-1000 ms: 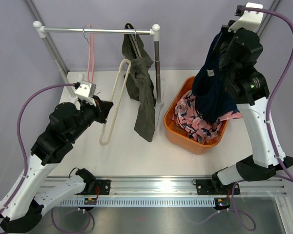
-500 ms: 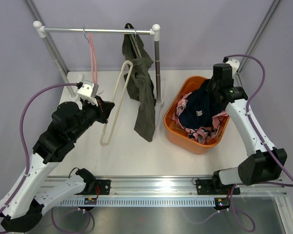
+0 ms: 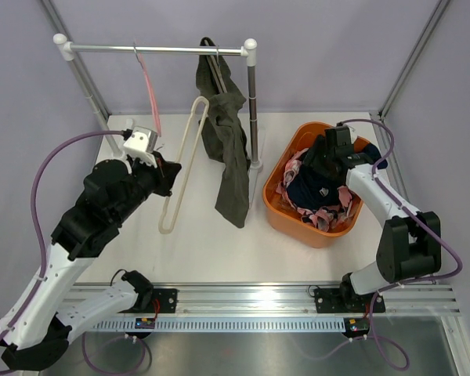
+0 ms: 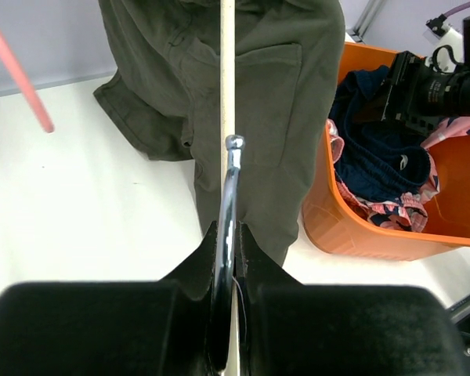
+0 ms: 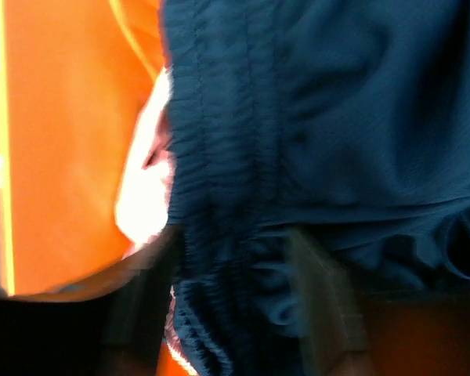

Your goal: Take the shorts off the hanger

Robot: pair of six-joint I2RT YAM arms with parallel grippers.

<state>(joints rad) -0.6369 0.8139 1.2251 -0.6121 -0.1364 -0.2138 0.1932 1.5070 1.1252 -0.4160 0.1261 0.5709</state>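
Olive green shorts (image 3: 233, 164) (image 4: 282, 94) hang from a hanger on the rail (image 3: 157, 49). My left gripper (image 3: 171, 174) (image 4: 229, 231) is shut on the chrome hook (image 4: 230, 180) of a bare cream hanger (image 3: 189, 149) (image 4: 227, 78), just left of the olive shorts. Navy shorts (image 3: 313, 188) (image 4: 380, 157) (image 5: 337, 117) lie in the orange basket (image 3: 298, 227) (image 4: 360, 235) on top of pink patterned shorts (image 3: 333, 215) (image 4: 392, 211). My right gripper (image 3: 323, 160) (image 5: 231, 298) is down in the basket, open, with the navy waistband loose between its fingers.
A bare pink hanger (image 3: 150, 90) (image 4: 16, 70) hangs at the rail's left end. The rack's upright post (image 3: 253, 110) stands between the olive shorts and the basket. White tabletop (image 3: 211, 243) lies in front of the rack.
My right arm came down from high up, lowering the navy shorts into the basket, and its jaws opened. The left arm kept its hold on the cream hanger, shifting only slightly.
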